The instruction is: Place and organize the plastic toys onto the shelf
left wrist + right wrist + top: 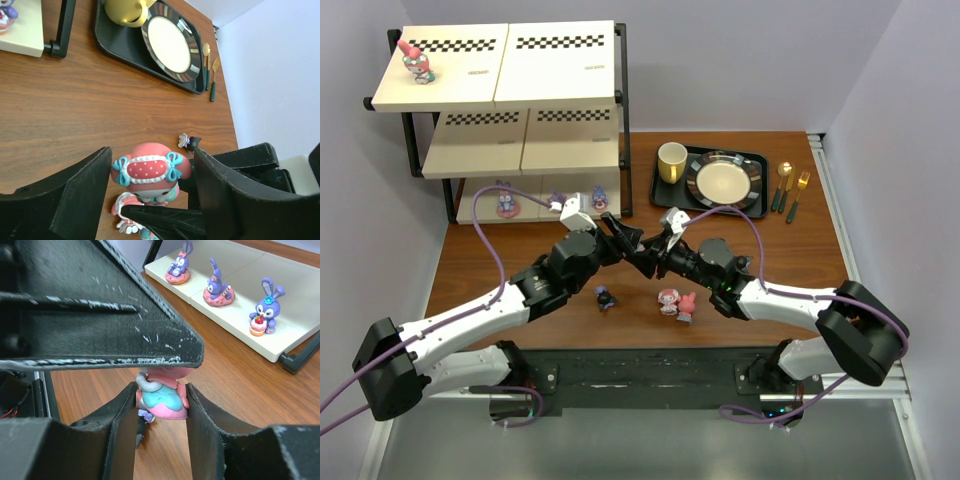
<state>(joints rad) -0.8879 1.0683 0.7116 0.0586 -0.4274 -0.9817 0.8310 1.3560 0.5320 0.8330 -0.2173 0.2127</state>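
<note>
The right tool [161, 405] is clamping a pink, teal-ribboned plastic figurine [147, 171]; the left tool [152, 152] is flanking its head, whether gripping I cannot tell.

walls [740, 60]: plain pale lavender-white, on three sides | worktop [790, 265]: brown wood grain | rail [842, 215]: silver metal along worktop's right edge | floor [650, 445]: grey | light: even, soft

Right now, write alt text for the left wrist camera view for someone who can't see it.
A pink figurine with a red polka-dot headband sits closely framed between the left gripper's two black fingers, above a wooden table. Beyond it are a tiny dark figurine and a black tray holding a plate and yellow mug, gold cutlery alongside.
</note>
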